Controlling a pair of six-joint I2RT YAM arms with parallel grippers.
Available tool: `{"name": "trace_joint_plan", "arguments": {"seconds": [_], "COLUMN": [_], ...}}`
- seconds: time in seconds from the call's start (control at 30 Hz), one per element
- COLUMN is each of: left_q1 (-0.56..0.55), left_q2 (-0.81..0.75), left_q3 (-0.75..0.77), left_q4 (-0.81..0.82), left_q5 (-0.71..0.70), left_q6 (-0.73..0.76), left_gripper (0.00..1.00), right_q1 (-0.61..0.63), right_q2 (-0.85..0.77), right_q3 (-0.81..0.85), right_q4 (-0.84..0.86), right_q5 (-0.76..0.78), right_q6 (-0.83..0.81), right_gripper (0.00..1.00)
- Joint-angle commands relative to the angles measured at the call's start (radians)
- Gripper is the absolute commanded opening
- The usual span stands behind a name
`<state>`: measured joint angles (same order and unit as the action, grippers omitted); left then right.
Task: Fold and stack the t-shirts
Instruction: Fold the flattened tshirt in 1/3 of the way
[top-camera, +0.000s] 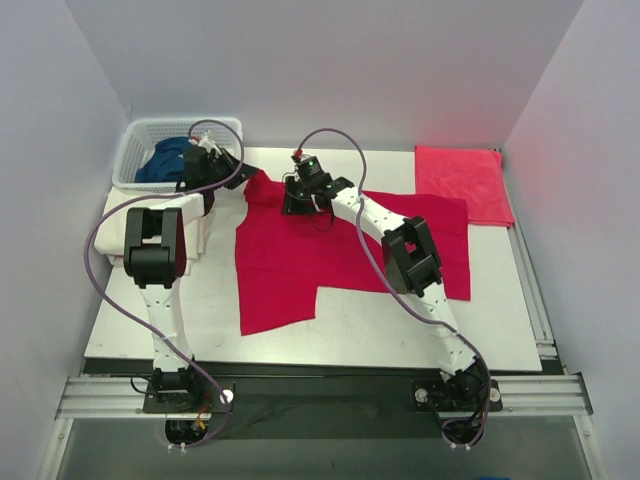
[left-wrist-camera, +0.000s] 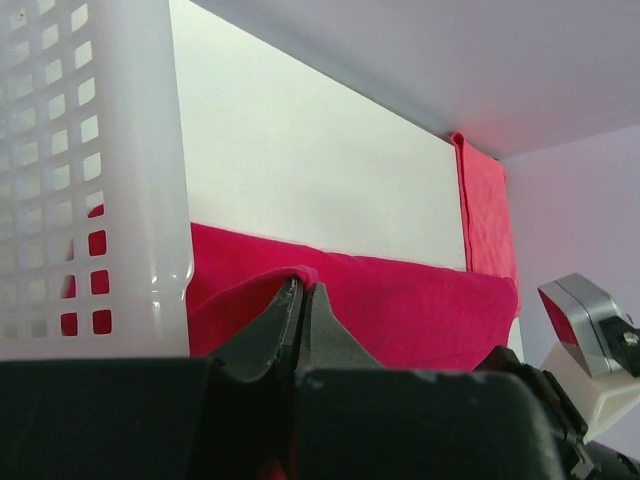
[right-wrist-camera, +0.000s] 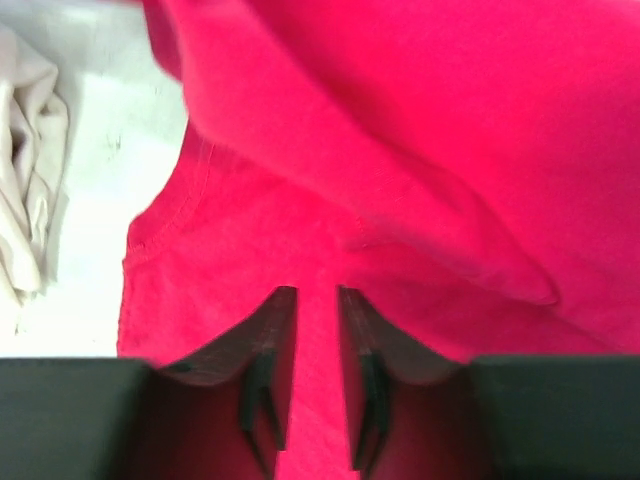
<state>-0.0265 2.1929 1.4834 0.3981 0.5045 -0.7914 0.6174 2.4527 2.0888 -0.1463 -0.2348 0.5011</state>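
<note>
From my overhead feed, the red shirt (top-camera: 300, 270) lies spread across the middle of the table (top-camera: 380, 320), partly flat, with its upper left corner pulled up toward the basket (top-camera: 135, 150) at the back left. A blue shirt (top-camera: 165, 162) sits bundled inside that basket. At the back right corner a folded red shirt (top-camera: 460, 180) lies flat, apart from the spread one.

My left claw (left-wrist-camera: 302, 290) is beside the basket wall. Its jaws are pressed together, and a fold of the red shirt's edge rises to the tips and wraps over them, so I read it as clamped on that shirt.

My right claw (right-wrist-camera: 317, 295) hangs low over the red shirt near its collar (right-wrist-camera: 165, 215). The jaws stand slightly apart, and red cloth shows through the narrow gap. I see nothing pinched between them. A loose ridge of the same shirt crosses the view just beyond the tips. On the right wrist feed, a cream shirt (right-wrist-camera: 25, 170) lies crumpled on the table to the left, just clear of the red one.
</note>
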Motion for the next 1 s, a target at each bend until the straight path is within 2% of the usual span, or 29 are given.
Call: {"name": "trace_joint_plan", "arguments": {"seconds": [0.0, 0.23, 0.43, 0.97], "left_q1": [0.002, 0.0, 0.0, 0.002], "left_q2": [0.034, 0.036, 0.011, -0.018], "left_q3": [0.08, 0.077, 0.035, -0.008], "left_q4": [-0.042, -0.045, -0.021, 0.002], "left_q5": [0.014, 0.012, 0.014, 0.02], "left_q6": [0.044, 0.044, 0.04, 0.032], "left_gripper": [0.0, 0.0, 0.0, 0.0], "right_q1": [0.015, 0.021, 0.022, 0.015], "right_q2": [-0.001, 0.04, 0.087, 0.173], "right_q3": [0.024, 0.072, 0.111, 0.258], "right_q4": [-0.009, -0.027, -0.049, -0.104], "right_q5": [0.002, 0.064, 0.104, 0.074], "right_q6": [-0.041, -0.058, -0.061, -0.027], "right_gripper": [0.26, 0.38, 0.39, 0.42]}}
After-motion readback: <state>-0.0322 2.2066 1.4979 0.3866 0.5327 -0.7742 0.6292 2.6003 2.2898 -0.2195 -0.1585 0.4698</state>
